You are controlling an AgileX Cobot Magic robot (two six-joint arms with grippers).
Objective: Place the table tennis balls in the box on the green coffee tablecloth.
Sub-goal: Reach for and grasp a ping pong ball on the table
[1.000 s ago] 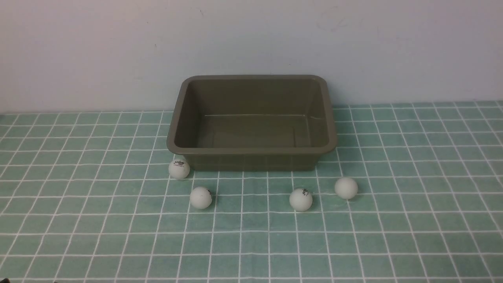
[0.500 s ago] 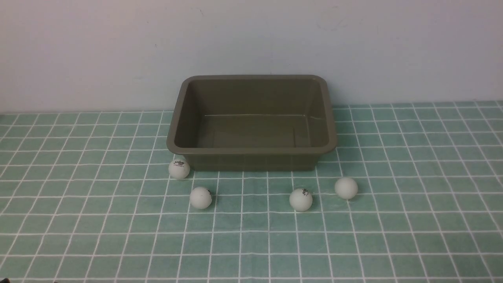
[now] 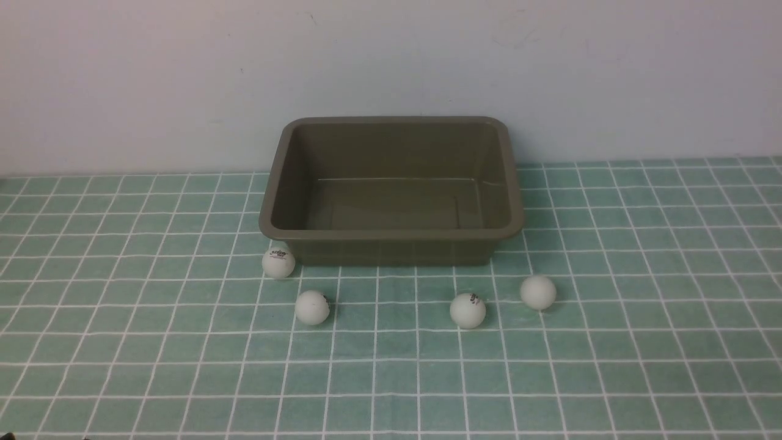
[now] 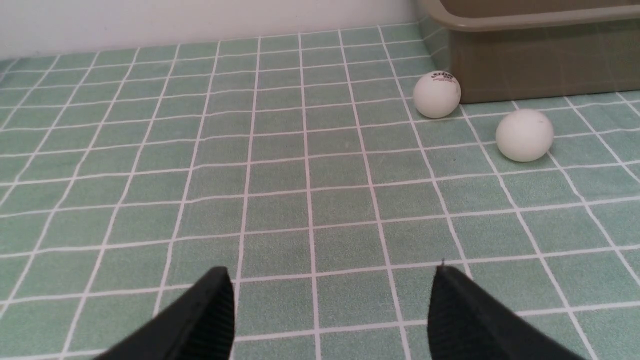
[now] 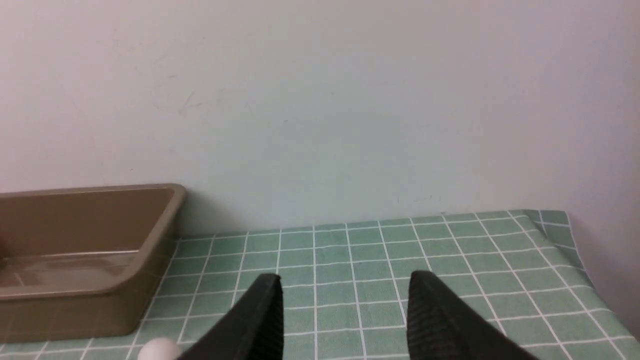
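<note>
The olive-brown box [image 3: 391,234] stands empty on the green coffee tablecloth [image 3: 122,342] against the wall. Several white table tennis balls lie in front of it: one ball [image 3: 278,263] touching its front left corner, a second ball [image 3: 312,307], a third ball [image 3: 468,310] and a fourth ball [image 3: 538,292]. No arm shows in the front view. My left gripper [image 4: 330,272] is open over bare cloth, short of two balls [image 4: 436,94] [image 4: 524,135]. My right gripper [image 5: 345,277] is open, empty, to the right of the box [image 5: 90,300], with a ball [image 5: 157,350] at the frame edge.
A pale wall [image 3: 391,61] runs close behind the box. The cloth's right end [image 5: 565,235] drops off the table edge beside the right gripper.
</note>
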